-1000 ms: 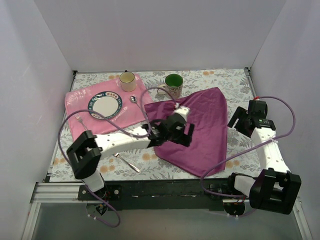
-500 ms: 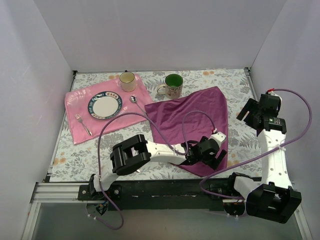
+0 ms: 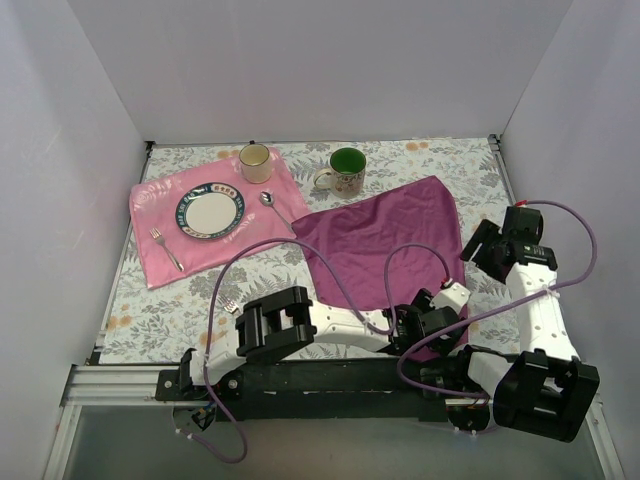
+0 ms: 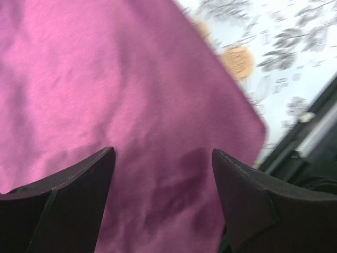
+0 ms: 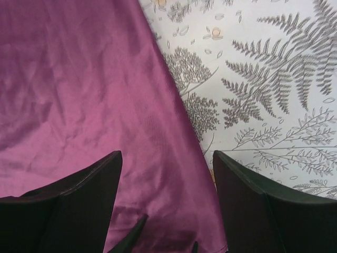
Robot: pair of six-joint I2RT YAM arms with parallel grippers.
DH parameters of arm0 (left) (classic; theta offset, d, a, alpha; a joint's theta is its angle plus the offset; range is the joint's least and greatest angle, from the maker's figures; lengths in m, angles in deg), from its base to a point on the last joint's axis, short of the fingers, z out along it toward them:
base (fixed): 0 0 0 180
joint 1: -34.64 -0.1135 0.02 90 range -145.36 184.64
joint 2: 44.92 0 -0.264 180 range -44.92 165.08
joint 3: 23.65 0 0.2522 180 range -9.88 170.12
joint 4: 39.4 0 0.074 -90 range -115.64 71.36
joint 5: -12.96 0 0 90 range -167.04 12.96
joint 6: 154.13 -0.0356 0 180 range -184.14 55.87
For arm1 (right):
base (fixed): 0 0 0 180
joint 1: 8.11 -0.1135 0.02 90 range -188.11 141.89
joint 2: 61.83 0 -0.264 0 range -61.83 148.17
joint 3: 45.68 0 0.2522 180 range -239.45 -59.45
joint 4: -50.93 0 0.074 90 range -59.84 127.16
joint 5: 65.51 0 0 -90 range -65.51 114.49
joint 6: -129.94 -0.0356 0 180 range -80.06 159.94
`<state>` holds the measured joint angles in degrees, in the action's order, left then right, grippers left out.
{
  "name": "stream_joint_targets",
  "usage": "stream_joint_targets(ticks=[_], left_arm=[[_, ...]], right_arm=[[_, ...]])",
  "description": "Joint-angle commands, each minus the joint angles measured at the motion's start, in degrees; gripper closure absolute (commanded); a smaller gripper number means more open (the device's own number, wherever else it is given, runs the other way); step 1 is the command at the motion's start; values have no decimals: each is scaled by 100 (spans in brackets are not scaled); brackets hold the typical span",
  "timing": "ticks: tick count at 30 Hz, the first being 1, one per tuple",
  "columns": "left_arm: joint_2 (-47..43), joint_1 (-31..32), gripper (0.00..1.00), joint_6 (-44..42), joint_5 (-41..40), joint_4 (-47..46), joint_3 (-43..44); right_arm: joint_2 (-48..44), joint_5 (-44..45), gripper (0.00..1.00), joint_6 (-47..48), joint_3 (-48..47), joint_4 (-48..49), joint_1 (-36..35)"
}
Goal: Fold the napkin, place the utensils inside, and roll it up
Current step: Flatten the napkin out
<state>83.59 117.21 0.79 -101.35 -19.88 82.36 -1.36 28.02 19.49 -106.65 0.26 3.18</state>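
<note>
Over the near corner of the napkin (image 3: 385, 235), close to the front edge of the desk (image 3: 190, 300), the left pincer (image 4: 162, 154) stands spread with nothing between its jaws. Likewise spread, the right pincer (image 5: 167, 154) hangs over the napkin's right edge, with bare desk beyond. The fork (image 3: 163, 247) and spoon (image 3: 268, 201) lie well apart on the pink mat (image 3: 160, 195), far-left.

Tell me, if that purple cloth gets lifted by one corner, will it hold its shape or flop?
Probably flop: the napkin lies limp with soft creases, so it should drape and fold. Its sheen in the right wrist view hints it may slide easily on the printed table cover. It looks thin, so likely very light.
</note>
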Motion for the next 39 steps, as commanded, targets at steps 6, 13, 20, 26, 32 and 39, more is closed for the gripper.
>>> stream_joint_targets(ticks=[6, 13, 20, 26, 32, 39], left_arm=[[-914, -961, 20, 468, 875, 295, -1067], [-1793, -1023, 13, 372, 2236, -549, -1771], [-2005, -1023, 13, 416, 2897, -576, -1587], [-2479, -1032, 13, 416, 2503, -268, -1666], [-3296, -1198, 13, 661, 1669, -154, -2201], [-4351, -1953, 9, 1250, 1235, 153, -2992]], right_arm=[[755, -651, 25, -266, 835, 894, 40], [1424, -1415, 39, -188, 1020, 1264, 31], [1625, -2128, 54, -320, 1406, 1810, 5], [1180, -1575, 86, -100, 1197, 1379, -74], [1517, -1267, 99, -519, 118, 1158, -1592], [3313, -2839, 75, -1805, -1990, 1934, -2719]])
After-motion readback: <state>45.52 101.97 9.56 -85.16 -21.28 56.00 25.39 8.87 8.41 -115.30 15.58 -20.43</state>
